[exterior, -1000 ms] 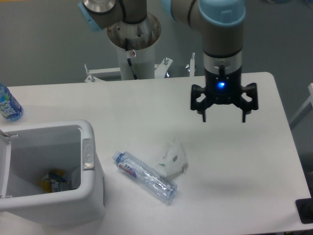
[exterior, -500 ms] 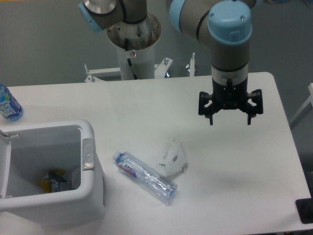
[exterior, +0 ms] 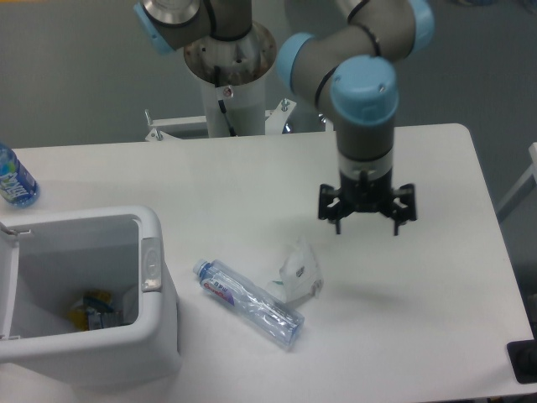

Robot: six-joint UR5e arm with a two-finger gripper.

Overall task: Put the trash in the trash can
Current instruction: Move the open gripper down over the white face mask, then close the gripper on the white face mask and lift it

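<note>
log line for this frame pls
phase: approach | gripper: open, empty, above table | wrapper: on table | water bottle: on table | trash can: open

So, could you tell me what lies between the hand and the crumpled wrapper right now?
Nothing: in the fixed camera view only bare white table separates the open hand from the wrapper, which lies lower left of it.

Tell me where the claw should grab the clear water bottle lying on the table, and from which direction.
Grip the clear water bottle around its mid-body, coming straight down from above. It lies flat and diagonal, cap toward the trash can, so the open claw would likely need turning to close across the narrow width, not along its length. Stay clear of the crumpled wrapper right beside its far end.
</note>
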